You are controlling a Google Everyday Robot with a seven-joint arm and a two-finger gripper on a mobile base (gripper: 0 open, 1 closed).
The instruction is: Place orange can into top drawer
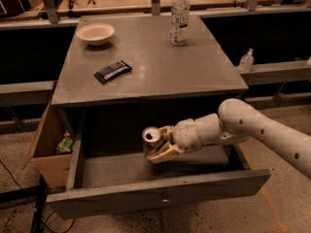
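The orange can [151, 139] shows its silver top with pull tab and is held roughly upright in my gripper [158, 147], which is shut on it. The gripper holds the can inside the open top drawer [160, 195], just above the drawer's grey floor near its middle. The drawer is pulled far out from the grey cabinet; its flat front panel with a small metal knob [165, 198] faces the camera. My white arm [262, 130] reaches in from the right over the drawer's right side.
On the cabinet top [150, 57] stand a pale bowl [95, 33], a dark snack packet [112, 71] and a clear water bottle [179, 16]. A brown cardboard box [48, 144] with green items sits against the cabinet's left side. A small bottle [246, 60] stands on a ledge at right.
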